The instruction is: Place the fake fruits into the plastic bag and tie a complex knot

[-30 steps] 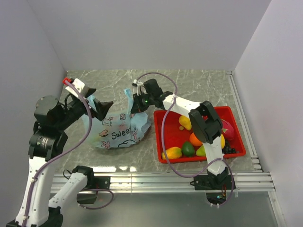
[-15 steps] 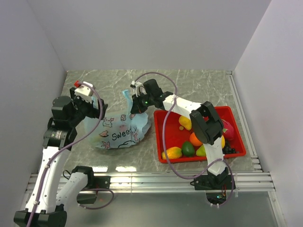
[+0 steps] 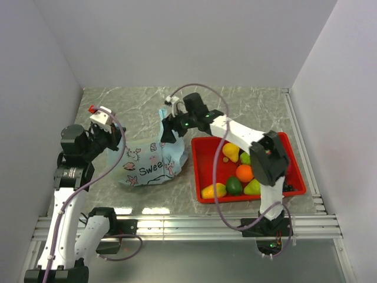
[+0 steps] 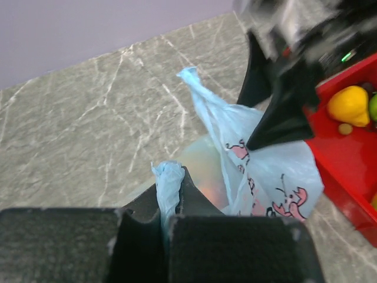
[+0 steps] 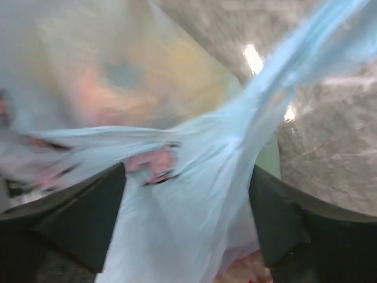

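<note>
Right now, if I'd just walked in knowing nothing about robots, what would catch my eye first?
Probably the light-blue plastic bag printed "Sweet", lying in the middle of the marble table. The left claw is pinched shut on one twisted handle, while the right claw straddles the bag's far right corner with its fingers apart. Next comes the red tray on the right, with bright fake fruits inside.

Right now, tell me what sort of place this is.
Probably a robot lab cell: bare walls around a marble-look table, arms bolted to a metal rail, tray of fake fruits.
</note>
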